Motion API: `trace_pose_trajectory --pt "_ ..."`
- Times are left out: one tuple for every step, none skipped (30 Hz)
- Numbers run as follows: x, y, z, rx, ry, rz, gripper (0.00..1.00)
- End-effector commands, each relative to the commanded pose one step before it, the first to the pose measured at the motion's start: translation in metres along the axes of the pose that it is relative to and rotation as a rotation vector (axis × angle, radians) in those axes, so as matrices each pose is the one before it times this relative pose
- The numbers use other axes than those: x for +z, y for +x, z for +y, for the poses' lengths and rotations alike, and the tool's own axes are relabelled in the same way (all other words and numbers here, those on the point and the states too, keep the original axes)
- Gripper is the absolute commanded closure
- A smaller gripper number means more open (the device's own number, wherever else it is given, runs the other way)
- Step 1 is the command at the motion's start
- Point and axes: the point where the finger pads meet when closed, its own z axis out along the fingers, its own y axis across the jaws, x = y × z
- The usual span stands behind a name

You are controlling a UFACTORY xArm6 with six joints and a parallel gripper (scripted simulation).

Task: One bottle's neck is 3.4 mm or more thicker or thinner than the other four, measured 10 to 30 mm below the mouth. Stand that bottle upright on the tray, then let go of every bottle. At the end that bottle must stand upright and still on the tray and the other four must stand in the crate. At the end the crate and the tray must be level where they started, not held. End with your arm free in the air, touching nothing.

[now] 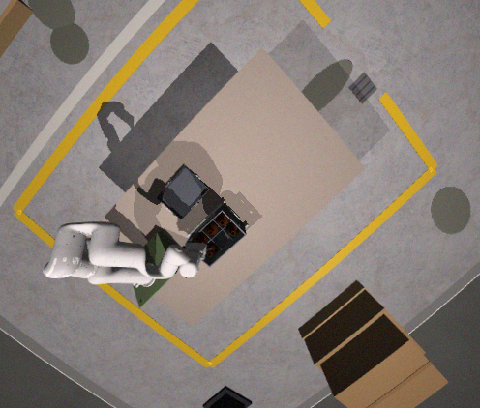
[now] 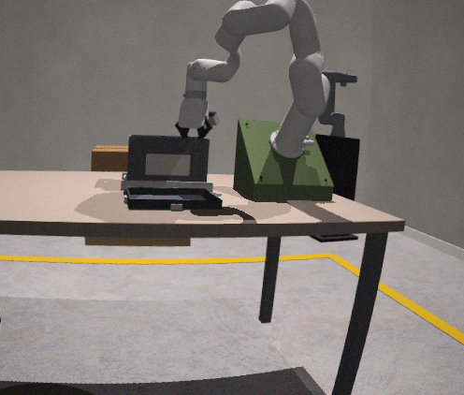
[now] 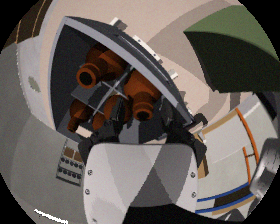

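Observation:
The dark crate [image 1: 229, 248] [image 2: 167, 144] [image 3: 57, 100] stands level on the table and holds several orange-brown bottles in its divided cells. One bottle [image 3: 142, 90] has its mouth between my fingers, another bottle [image 3: 105, 64] is beside it, and smaller-looking bottles [image 3: 79, 108] [image 3: 115, 106] are partly hidden. My gripper [image 2: 193, 136] [image 3: 143, 104] is open, pointing down at the crate's top, with a finger on each side of the near bottle's neck, apart from it. The dark, shallow tray [image 1: 186, 189] [image 2: 152, 205] lies flat beside the crate and bears no bottle. Neck differences cannot be told.
The green sloped arm base [image 1: 158, 251] [image 2: 250, 170] [image 3: 236, 50] stands on the table near the crate. The crate's tall walls and dividers surround the bottles. The table [image 1: 278, 145] [image 2: 39, 201] reaches beyond crate and tray. Cardboard boxes [image 1: 379, 358] stand off the table.

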Motion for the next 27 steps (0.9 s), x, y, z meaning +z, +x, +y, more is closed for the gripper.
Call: trace_pose_trajectory --pt "-0.00156 -0.00050 -0.00112 -0.00095 0.00324 -0.00064 0.35" --pt "-0.00039 0.00000 0.00000 0.00000 0.00000 -0.00001 0.35" --pt "-0.00056 0.00000 0.00000 0.00000 0.00000 -0.00001 0.35" --pt "-0.00074 0.00000 0.00000 0.00000 0.00000 -0.00001 0.35" --pt "-0.00093 0.00000 0.00000 0.00000 0.00000 0.00000 0.35" --pt "-0.00113 0.00001 0.00000 0.00001 0.00000 0.00001 0.35" --pt "-0.00135 0.00000 0.00000 0.00000 0.00000 0.00000 0.35" --pt "-0.00157 -0.00001 0.00000 -0.00001 0.00000 -0.00002 0.35" --pt "-0.00178 0.00000 0.00000 0.00001 0.00000 0.00001 0.35" --pt "0.00000 0.00000 0.00000 0.00000 0.00000 0.00000 0.35" --pt "0.00000 0.00000 0.00000 0.00000 0.00000 0.00000 0.35" --pt "-0.00199 0.00000 0.00000 0.00000 0.00000 0.00000 0.35" --pt "-0.00220 0.00000 0.00000 -0.00001 0.00000 -0.00001 0.35" --pt "-0.00240 0.00001 0.00000 0.00001 0.00000 0.00002 0.35" --pt "-0.00260 -0.00001 0.00000 -0.00001 0.00000 -0.00002 0.35" --pt "-0.00277 0.00000 0.00000 0.00001 0.00000 0.00001 0.35" --pt "-0.00294 0.00000 0.00000 0.00000 0.00000 0.00000 0.35" --pt "-0.00309 0.00000 0.00000 0.00000 0.00000 -0.00001 0.35" --pt "-0.00321 0.00001 0.00001 0.00001 0.00001 0.00003 0.35" --pt "-0.00334 -0.00001 -0.00001 -0.00001 0.00000 -0.00002 0.35" --pt "-0.00342 0.00000 0.00000 0.00000 0.00000 0.00000 0.35" --pt "-0.00348 0.00001 0.00000 0.00001 0.00000 0.00002 0.35" --pt "-0.00354 0.00000 0.00000 -0.00001 0.00000 -0.00001 0.35" --pt "-0.00356 0.00000 0.00000 -0.00001 0.00000 -0.00001 0.35" --pt "-0.00354 0.00000 0.00000 0.00001 0.00000 0.00001 0.35" --pt "-0.00350 0.00001 0.00000 0.00001 0.00000 0.00001 0.35" --pt "0.00000 0.00000 0.00000 0.00000 0.00000 0.00000 0.35"
